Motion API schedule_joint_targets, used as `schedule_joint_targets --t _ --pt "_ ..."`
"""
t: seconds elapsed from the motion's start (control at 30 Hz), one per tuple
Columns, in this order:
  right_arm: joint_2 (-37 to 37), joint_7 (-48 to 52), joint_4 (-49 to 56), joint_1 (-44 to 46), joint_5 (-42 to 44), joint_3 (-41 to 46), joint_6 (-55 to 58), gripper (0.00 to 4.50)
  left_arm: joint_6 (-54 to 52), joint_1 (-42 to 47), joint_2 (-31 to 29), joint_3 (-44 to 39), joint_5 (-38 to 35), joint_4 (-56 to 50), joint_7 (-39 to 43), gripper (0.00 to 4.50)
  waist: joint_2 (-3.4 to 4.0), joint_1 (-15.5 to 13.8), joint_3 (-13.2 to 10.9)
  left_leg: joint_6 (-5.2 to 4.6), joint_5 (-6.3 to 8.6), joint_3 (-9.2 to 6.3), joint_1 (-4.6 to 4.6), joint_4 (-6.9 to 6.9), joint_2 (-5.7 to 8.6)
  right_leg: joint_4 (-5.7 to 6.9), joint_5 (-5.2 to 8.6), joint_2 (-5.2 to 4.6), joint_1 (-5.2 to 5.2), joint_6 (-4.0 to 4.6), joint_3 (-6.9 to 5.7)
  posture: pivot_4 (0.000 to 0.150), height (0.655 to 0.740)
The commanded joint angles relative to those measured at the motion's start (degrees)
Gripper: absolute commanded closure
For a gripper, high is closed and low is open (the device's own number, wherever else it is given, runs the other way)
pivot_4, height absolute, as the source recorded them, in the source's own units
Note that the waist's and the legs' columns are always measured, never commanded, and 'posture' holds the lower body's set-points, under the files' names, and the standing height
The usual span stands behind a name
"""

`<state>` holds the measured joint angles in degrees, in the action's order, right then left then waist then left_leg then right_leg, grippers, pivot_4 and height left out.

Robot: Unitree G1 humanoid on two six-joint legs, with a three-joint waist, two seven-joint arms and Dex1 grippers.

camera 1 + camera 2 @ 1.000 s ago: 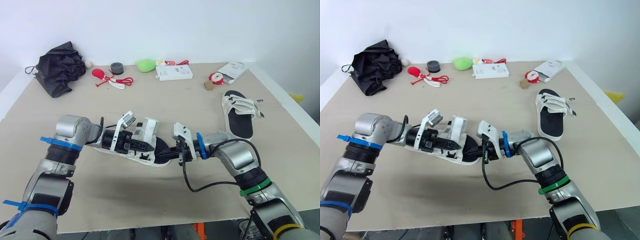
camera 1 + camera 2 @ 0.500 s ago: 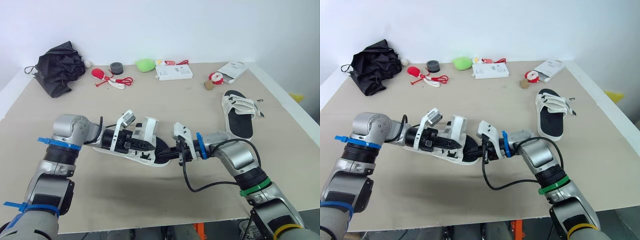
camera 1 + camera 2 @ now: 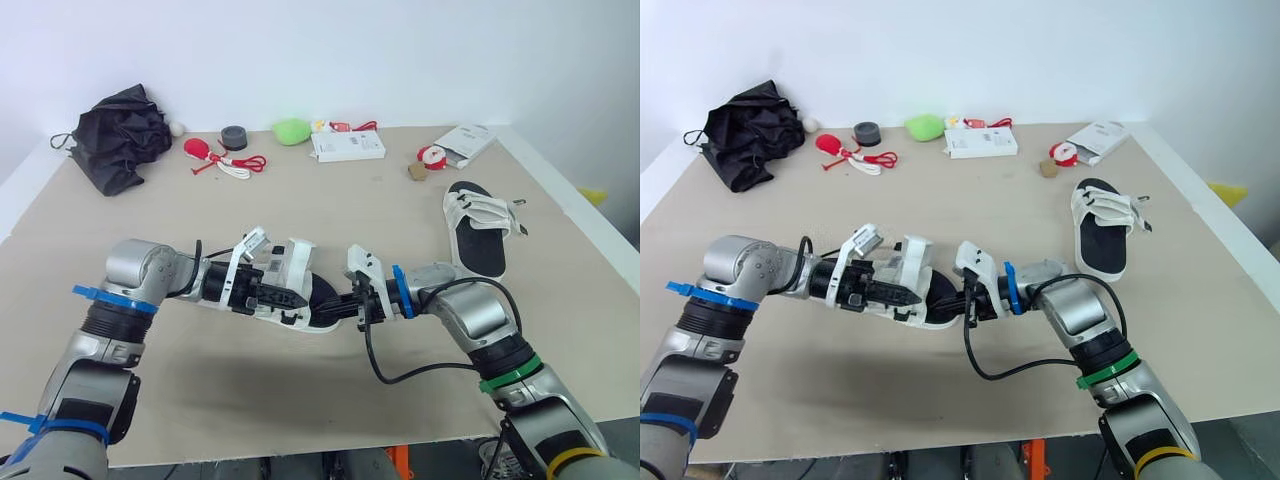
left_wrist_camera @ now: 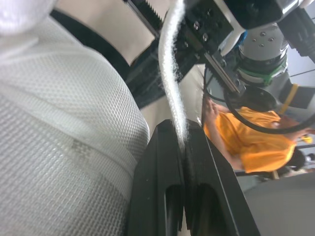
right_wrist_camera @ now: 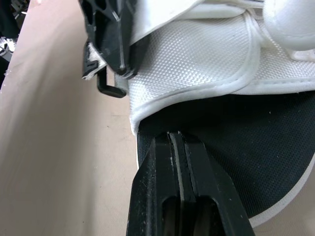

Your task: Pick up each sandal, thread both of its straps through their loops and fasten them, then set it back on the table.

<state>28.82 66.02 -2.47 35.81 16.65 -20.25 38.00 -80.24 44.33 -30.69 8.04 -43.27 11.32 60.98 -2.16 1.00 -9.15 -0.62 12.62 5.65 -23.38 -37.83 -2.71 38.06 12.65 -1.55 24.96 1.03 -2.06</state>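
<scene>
Up close, left fingers [image 4: 158,172] tight on strap [image 4: 169,73], right fingers [image 5: 156,196] on sole [image 5: 236,142].

Both arms inward; left pincer [image 4: 183,136], right pincer [image 5: 176,141] tightly closed.

Beige table [image 3: 330,215]. Far edge: black fabric bundle [image 3: 122,133], red toy with cord [image 3: 205,152], grey roll [image 3: 234,136], green lump [image 3: 292,130], white box [image 3: 347,146], white packet [image 3: 466,140]. Right side: sandal [image 3: 478,232]. Front centre: second sandal [image 3: 297,265].

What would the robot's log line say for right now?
left gripper: shut on strap | right gripper: shut on near sandal | other sandal: lying on table
</scene>
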Motion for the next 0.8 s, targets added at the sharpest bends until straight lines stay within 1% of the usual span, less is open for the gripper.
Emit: schedule_joint_targets --t 0.03,0.2,0.37,0.43,0.5,0.63,0.8 --pt "0.46 -0.28 -0.42 -0.85 -1.02 -1.0 0.71 4.5 -4.43 2.94 3.6 -4.99 -1.91 4.19 -3.27 4.48 -0.03 -0.11 0.01 -0.02 -0.02 -0.02 0.0 -0.02 0.02 0.0 -0.02 0.0 -0.02 -0.03 -0.03 0.15 0.74" --pt "0.4 -0.41 -0.62 -0.82 -1.21 -1.01 0.75 4.5 -8.28 5.8 6.0 -11.6 -3.15 9.61 -5.88 4.48 -0.03 0.02 0.0 -0.04 -0.03 0.0 -0.03 -0.03 0.06 0.0 -0.04 0.05 -0.01 -0.1 -0.01 0.15 0.74" --pt "0.35 -0.44 -0.53 -0.95 -1.02 -0.78 0.74 4.5 -5.93 3.52 3.12 -6.87 -1.4 6.78 -4.5 4.48 -0.03 0.05 0.0 -0.02 -0.04 -0.02 -0.03 -0.03 0.03 0.0 -0.04 0.0 0.01 -0.1 -0.01 0.15 0.74" --pt "0.22 -0.56 -0.54 -1.01 -0.99 -0.7 0.69 4.5 -2.37 1.55 1.48 -3.26 0.12 3.61 -3.15 4.48 -0.03 0.08 0.0 -0.02 -0.04 -0.01 -0.03 -0.01 0.03 0.0 -0.04 -0.01 0.02 -0.1 0.0 0.15 0.74" --pt "0.06 -0.66 -0.46 -1.05 -0.9 -0.59 0.76 4.5 0.03 0.42 0.85 -1.46 0.8 1.94 -2.53 4.48 -0.03 0.07 0.0 0.01 -0.04 0.0 0.0 0.06 0.03 0.0 -0.02 -0.02 0.02 -0.06 0.03 0.15 0.74" --pt "-0.14 -0.79 -0.21 -1.26 -0.69 -0.37 0.79 4.5 4.9 -0.49 2.54 -1.0 2.22 -0.39 -4.09 4.48 -0.03 0.02 0.01 0.01 -0.05 0.0 0.02 0.07 0.03 0.0 -0.01 -0.04 0.0 -0.05 0.02 0.15 0.74" --pt "-0.13 -0.94 -0.07 -1.41 -0.61 -0.1 0.89 4.5 2.27 0.17 2.82 -1.53 0.24 -1.58 -3.59 4.48 -0.03 0.01 0.01 -0.01 -0.07 -0.01 0.03 0.07 0.05 0.0 -0.04 -0.06 -0.02 -0.09 0.01 0.15 0.74"
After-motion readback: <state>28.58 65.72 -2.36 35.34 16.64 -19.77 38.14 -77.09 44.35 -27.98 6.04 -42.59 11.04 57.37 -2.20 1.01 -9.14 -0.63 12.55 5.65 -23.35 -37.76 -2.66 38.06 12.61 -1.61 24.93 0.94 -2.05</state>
